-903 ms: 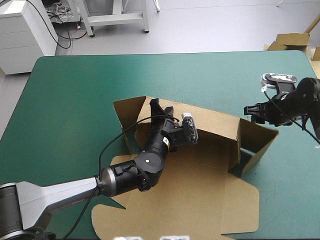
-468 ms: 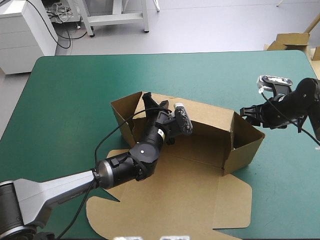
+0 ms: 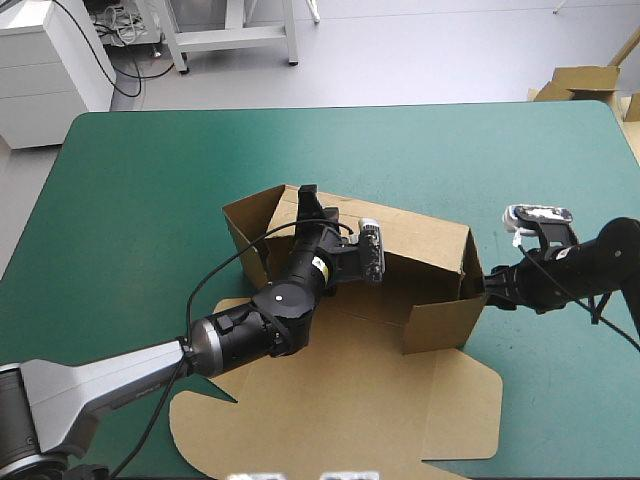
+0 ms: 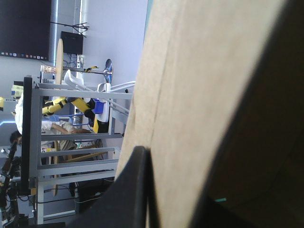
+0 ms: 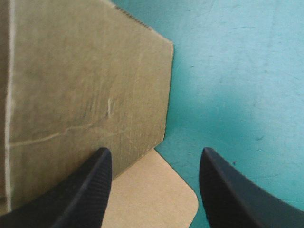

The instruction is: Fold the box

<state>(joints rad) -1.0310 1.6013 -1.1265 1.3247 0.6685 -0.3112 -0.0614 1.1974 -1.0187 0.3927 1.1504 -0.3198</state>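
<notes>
Left hand (image 3: 312,208) pinches the far wall of the box (image 3: 425,240), which stands on the desk (image 3: 140,180), walls raised; right hand (image 5: 155,159), spread, sits at its right end. A hard push there could slide the box, buckle that wall, or untuck the corner.

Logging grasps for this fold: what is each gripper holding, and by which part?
The left gripper pinches the box by its rear wall's top edge. The right gripper is open, holding nothing.
</notes>
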